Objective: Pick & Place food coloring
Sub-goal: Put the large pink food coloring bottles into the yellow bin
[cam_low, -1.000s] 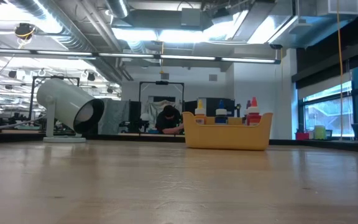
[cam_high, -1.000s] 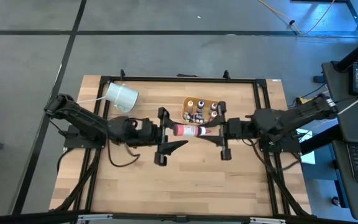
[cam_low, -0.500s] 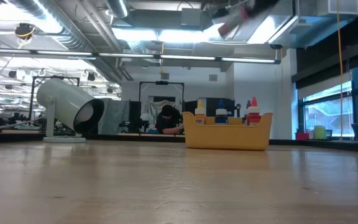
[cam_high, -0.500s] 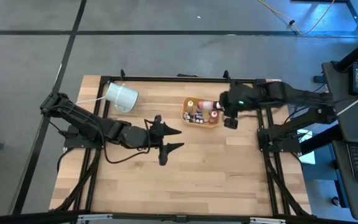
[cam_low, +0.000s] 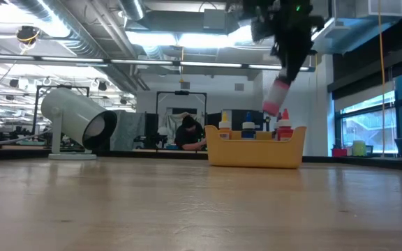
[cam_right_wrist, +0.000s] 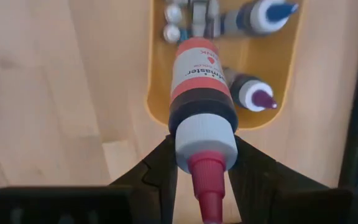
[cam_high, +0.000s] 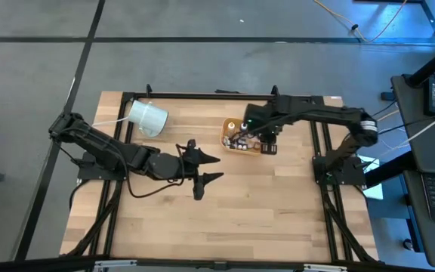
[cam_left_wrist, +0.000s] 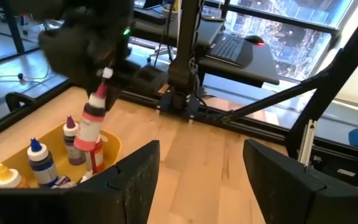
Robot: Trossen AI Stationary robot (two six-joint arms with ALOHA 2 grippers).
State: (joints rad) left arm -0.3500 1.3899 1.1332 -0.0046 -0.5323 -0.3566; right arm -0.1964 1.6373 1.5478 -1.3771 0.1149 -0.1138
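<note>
Two fingers of the right gripper (cam_right_wrist: 204, 163) pinch a red-tipped food coloring bottle (cam_right_wrist: 202, 99) by its white cap, base pointing down. Half a second ago this gripper was beside the tray's edge; it has since swung in over the tan-orange tray (cam_high: 226, 140) — the bottle (cam_low: 276, 96) hangs tilted just above the rim. Inside the tray (cam_right_wrist: 291, 81) stand several small bottles, among them a blue-capped one (cam_right_wrist: 267, 15) and a purple-tipped one (cam_right_wrist: 252, 92). The left gripper (cam_high: 207, 168) has stayed mid-desk, fingers spread wide and empty. A large white cylinder (cam_high: 148, 117) lies near the desk's (cam_high: 225, 219) far left corner.
</note>
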